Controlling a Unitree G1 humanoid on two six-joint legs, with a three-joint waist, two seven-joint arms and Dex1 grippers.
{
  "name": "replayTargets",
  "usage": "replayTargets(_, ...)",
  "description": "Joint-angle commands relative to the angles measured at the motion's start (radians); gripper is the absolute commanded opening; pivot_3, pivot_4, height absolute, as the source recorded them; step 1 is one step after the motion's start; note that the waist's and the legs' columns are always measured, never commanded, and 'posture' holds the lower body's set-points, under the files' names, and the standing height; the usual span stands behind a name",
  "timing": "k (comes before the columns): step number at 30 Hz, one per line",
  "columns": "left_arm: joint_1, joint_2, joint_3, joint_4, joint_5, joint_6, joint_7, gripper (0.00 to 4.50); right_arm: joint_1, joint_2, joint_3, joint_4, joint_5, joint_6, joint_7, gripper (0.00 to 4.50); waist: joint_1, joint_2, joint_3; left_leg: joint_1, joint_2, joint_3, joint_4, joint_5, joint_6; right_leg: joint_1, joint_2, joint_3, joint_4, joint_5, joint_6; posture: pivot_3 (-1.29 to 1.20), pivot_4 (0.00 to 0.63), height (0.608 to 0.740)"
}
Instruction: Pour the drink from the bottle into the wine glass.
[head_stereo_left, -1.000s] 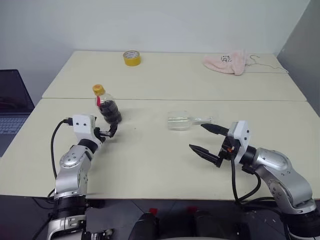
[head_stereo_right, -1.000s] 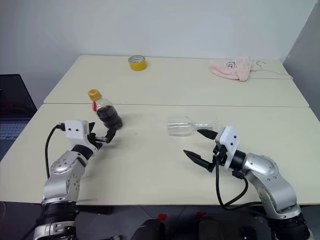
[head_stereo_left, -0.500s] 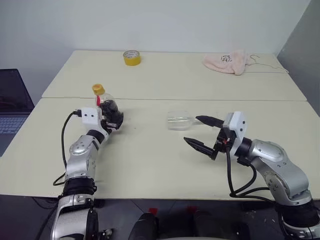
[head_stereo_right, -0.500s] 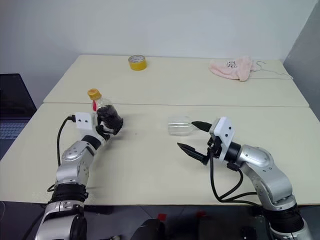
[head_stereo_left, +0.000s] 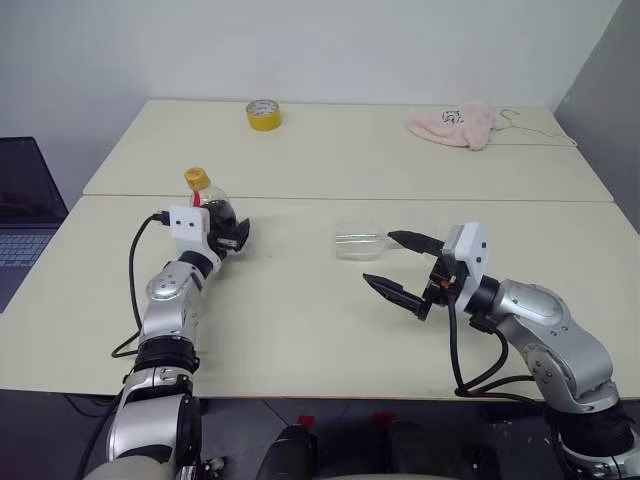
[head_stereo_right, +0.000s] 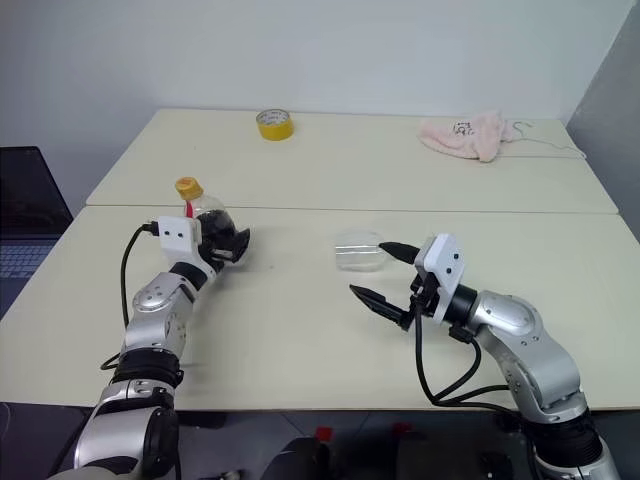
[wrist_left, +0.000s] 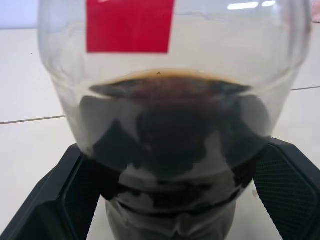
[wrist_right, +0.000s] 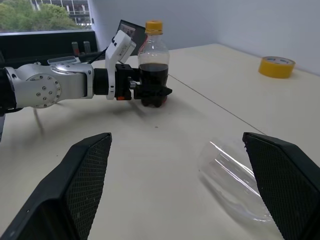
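Overhead, pale table (head_stereo_left: 300, 320), white wall (head_stereo_left: 300, 50).

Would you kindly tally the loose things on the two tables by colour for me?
Yellow: 1, the tape roll
Pink: 1, the cloth
Clear: 2, the bottle holding dark drink under a yellow cap, and the wine glass lying on its side
Total: 4
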Motion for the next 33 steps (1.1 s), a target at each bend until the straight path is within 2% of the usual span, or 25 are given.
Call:
replayTargets(1, -0.038, 0.017, 0.000, 0.029, 0.010, -0.039, -0.007, 4.47, -0.021, 0.008, 0.003, -0.027, -0.004, -0.012, -0.007, 4.50, 0.000, 0.000, 0.000, 0.000, 0.000, 0.000, 0.000, 0.000, 0.000, 0.000, 0.000, 0.000, 0.000, 0.000, 0.000, 0.00, 0.150, 0.740)
replayTargets(4, -0.058, 0.017, 0.000, 0.066, 0.010, -0.049, -0.019, 4.47, -0.019, 0.013, 0.007, -0.025, -0.009, -0.017, -0.012, 4.50, -0.001, 0.000, 0.000, 0.000, 0.000, 0.000, 0.000, 0.000, 0.000, 0.000, 0.000, 0.000, 0.000, 0.000, 0.000, 0.00, 0.150, 0.740)
replayTargets(7, -0.065, 0.014, 0.001, 0.079, 0.007, -0.057, -0.030, 3.83, -0.016, 0.016, 0.007, -0.028, -0.012, -0.018, -0.014, 4.50, -0.001, 0.000, 0.000, -0.001, 0.000, 0.000, 0.000, 0.000, 0.000, -0.001, 0.000, 0.000, 0.001, 0.000, 0.000, 0.00, 0.150, 0.740)
replayTargets(10, -0.059, 0.012, -0.006, 0.071, 0.007, -0.058, -0.048, 2.99, -0.013, 0.020, 0.004, -0.028, -0.018, -0.020, -0.017, 4.50, -0.001, 0.000, 0.000, -0.001, 0.000, 0.000, 0.000, 0.000, 0.000, -0.001, 0.000, 0.000, 0.001, 0.000, 0.000, 0.00, 0.150, 0.740)
replayTargets(13, -0.045, 0.008, -0.009, 0.048, 0.007, -0.056, -0.054, 2.50, -0.011, 0.022, 0.002, -0.030, -0.021, -0.022, -0.018, 4.50, -0.001, 0.000, 0.000, -0.001, -0.001, 0.000, 0.000, 0.000, 0.000, -0.001, 0.000, 0.000, 0.001, 0.000, 0.000, 0.00, 0.150, 0.740)
replayTargets(15, -0.026, 0.004, -0.012, 0.014, 0.005, -0.047, -0.058, 2.32, -0.010, 0.023, 0.000, -0.030, -0.023, -0.025, -0.019, 4.50, -0.001, 0.000, 0.000, -0.001, -0.001, 0.000, 0.000, 0.000, 0.000, -0.001, 0.000, 0.000, 0.001, 0.000, 0.000, 0.00, 0.150, 0.740)
replayTargets(19, 0.031, -0.003, -0.024, -0.098, 0.002, -0.006, -0.054, 2.18, -0.012, 0.022, -0.004, -0.032, -0.027, -0.032, -0.021, 4.50, -0.002, 0.000, 0.000, -0.001, -0.001, 0.000, 0.000, 0.000, 0.000, -0.002, -0.001, 0.000, 0.001, 0.000, 0.000, 0.00, 0.150, 0.740)
replayTargets(27, 0.173, -0.048, -0.069, -0.499, -0.017, 0.214, 0.000, 2.05, -0.044, 0.001, -0.028, -0.073, 0.002, 0.012, -0.030, 4.50, -0.001, 0.000, 0.000, -0.004, -0.001, -0.001, 0.001, 0.000, 0.000, -0.003, -0.001, 0.000, 0.001, 0.000, 0.000, 0.00, 0.150, 0.740)
replayTargets(33, 0.304, -0.120, -0.170, -0.710, 0.030, 0.325, 0.059, 1.97, -0.097, 0.034, -0.001, -0.088, -0.006, 0.088, -0.101, 4.50, 0.000, 0.000, 0.000, -0.004, 0.000, -0.001, 0.001, 0.000, 0.000, -0.003, -0.001, 0.000, 0.001, 0.000, 0.000, 0.00, 0.150, 0.740)
